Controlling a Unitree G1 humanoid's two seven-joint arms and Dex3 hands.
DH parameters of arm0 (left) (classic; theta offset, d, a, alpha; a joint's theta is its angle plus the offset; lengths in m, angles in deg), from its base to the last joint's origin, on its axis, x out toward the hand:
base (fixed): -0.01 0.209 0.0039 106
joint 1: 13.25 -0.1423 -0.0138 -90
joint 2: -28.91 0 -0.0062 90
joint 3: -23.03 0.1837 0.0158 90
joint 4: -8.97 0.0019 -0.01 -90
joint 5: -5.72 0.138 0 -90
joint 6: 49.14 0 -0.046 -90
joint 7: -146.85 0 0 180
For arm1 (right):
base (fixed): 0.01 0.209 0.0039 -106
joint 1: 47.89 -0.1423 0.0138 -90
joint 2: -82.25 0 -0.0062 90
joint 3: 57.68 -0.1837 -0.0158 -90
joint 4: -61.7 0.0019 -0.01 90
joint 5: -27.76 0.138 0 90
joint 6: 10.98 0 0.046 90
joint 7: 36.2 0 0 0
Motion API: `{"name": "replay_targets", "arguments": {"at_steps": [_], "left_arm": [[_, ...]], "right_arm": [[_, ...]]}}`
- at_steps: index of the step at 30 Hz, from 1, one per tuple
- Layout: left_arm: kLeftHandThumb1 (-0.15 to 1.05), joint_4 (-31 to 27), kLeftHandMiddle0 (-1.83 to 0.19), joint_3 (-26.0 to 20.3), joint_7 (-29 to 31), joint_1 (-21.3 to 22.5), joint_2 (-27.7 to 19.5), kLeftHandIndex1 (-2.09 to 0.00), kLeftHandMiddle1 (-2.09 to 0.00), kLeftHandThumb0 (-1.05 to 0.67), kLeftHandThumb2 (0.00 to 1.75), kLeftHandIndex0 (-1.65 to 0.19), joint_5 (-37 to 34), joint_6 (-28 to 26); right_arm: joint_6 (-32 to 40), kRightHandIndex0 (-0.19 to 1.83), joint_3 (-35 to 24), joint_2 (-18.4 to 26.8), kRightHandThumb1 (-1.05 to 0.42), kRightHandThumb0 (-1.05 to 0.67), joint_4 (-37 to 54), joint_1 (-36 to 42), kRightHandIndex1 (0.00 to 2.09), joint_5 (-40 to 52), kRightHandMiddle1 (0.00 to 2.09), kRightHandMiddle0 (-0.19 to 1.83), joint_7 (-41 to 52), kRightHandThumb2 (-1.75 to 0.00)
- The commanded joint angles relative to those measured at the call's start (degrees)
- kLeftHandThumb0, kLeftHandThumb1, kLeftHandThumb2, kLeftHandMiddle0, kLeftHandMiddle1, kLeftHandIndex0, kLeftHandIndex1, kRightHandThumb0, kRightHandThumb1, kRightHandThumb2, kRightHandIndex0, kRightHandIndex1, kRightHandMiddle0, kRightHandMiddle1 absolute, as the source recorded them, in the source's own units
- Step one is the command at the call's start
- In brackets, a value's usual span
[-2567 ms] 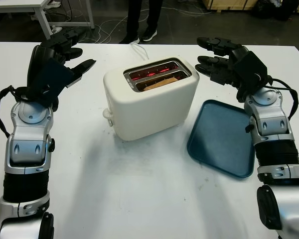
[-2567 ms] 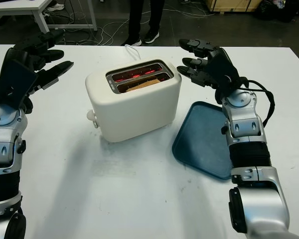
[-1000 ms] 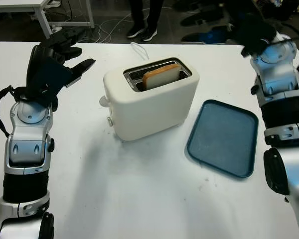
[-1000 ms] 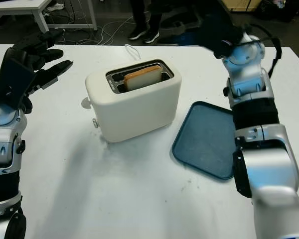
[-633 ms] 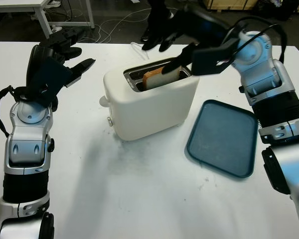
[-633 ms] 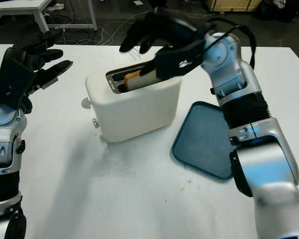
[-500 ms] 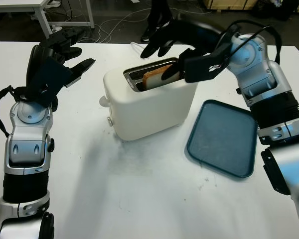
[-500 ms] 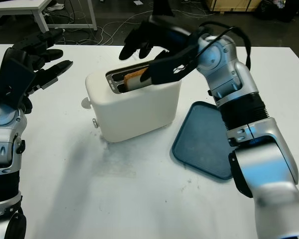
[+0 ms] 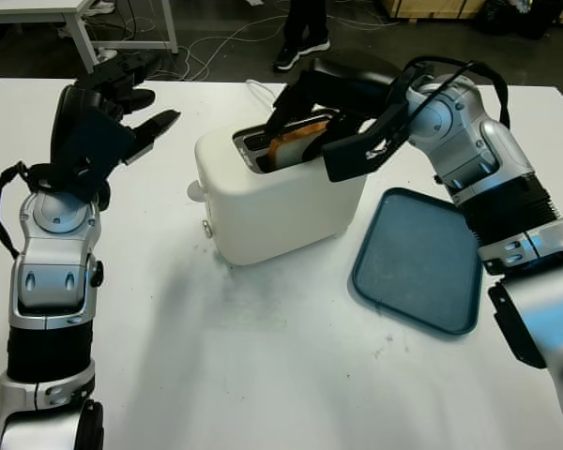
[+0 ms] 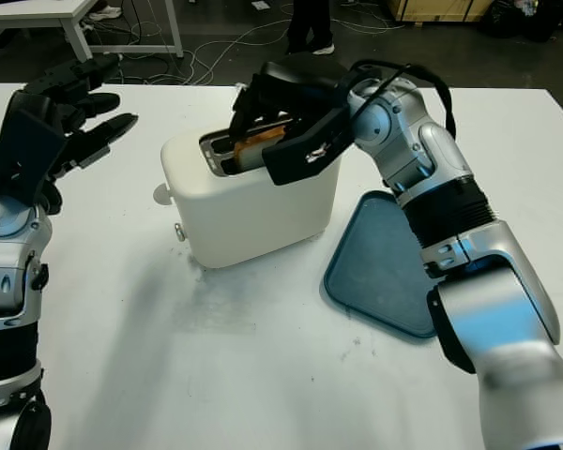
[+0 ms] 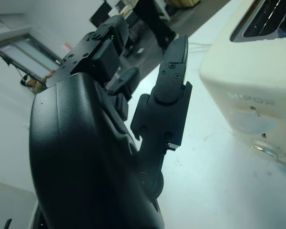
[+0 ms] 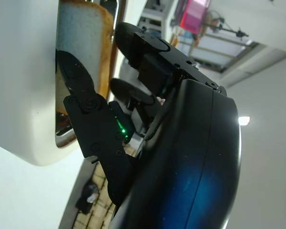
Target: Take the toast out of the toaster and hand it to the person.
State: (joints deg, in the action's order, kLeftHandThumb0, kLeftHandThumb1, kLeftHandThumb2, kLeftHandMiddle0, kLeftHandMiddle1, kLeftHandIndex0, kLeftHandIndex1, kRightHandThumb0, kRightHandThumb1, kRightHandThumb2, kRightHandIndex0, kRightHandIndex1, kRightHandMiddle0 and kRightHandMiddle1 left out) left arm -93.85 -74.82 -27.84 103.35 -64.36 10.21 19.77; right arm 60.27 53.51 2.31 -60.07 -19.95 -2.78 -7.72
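We see our right robot hand closing on the golden-brown toast slice standing in the cream two-slot toaster mid-table, dark blue plastic tray at its 3 o'clock, left robot hand open at 9 o'clock

Golden-brown toast slice sits mostly sunk in the cream plastic toaster slot; black right hand covers its right end. Contact between fingers and toast can't be told. Person's dark legs are cut off at the top edge.
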Motion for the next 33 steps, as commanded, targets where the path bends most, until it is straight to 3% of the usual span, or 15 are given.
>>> {"name": "replay_targets", "arguments": {"at_steps": [1, 12, 16, 23, 33], "left_arm": [[0.92, -0.5, -0.25, -0.1, -0.4, -0.2, 0.1, 0.0, -0.71, -0.32, 0.07, -0.55, 0.1, -0.3], [0.92, -0.6, -0.25, -0.2, -0.2, -0.4, 0.0, 0.0, -0.71, -0.3, 0.08, -0.55, 0.1, -0.5], [0.92, -0.3, -0.26, -0.3, -0.2, -0.4, 0.0, 0.0, -0.71, -0.32, 0.07, -0.56, 0.0, 0.2], [0.92, -0.4, -0.25, -0.2, -0.2, -0.3, 0.0, 0.0, -0.71, -0.31, 0.08, -0.55, 0.0, -0.2], [0.92, -0.2, -0.25, -0.3, -0.2, -0.5, -0.1, 0.0, -0.72, -0.32, 0.07, -0.55, 0.0, 0.2]], "right_arm": [[-0.8, 0.71, 0.5, 0.2, -0.68, -0.23, -0.4, -0.6, 0.72, -0.5, 0.04, 0.96, 0.2, -0.02], [2.4, 0.88, 1.3, 0.3, -0.71, -0.28, 0.6, -0.9, 0.69, -1.2, 0.06, 1.04, 3.7, -0.01], [4.1, 0.91, 1.7, 0.2, -0.72, -0.3, 1.3, -0.9, 1.01, -1.8, 0.08, 1.12, 4.9, 0.0], [4.9, 0.89, 2.7, 0.0, -0.72, -0.34, 1.6, -0.3, 1.27, -2.7, 0.18, 1.24, 5.2, 0.0], [2.5, 0.98, 6.0, -0.7, -0.73, -0.39, -2.4, 0.6, 1.21, -3.7, 0.37, 1.18, 4.1, 0.0]]}}
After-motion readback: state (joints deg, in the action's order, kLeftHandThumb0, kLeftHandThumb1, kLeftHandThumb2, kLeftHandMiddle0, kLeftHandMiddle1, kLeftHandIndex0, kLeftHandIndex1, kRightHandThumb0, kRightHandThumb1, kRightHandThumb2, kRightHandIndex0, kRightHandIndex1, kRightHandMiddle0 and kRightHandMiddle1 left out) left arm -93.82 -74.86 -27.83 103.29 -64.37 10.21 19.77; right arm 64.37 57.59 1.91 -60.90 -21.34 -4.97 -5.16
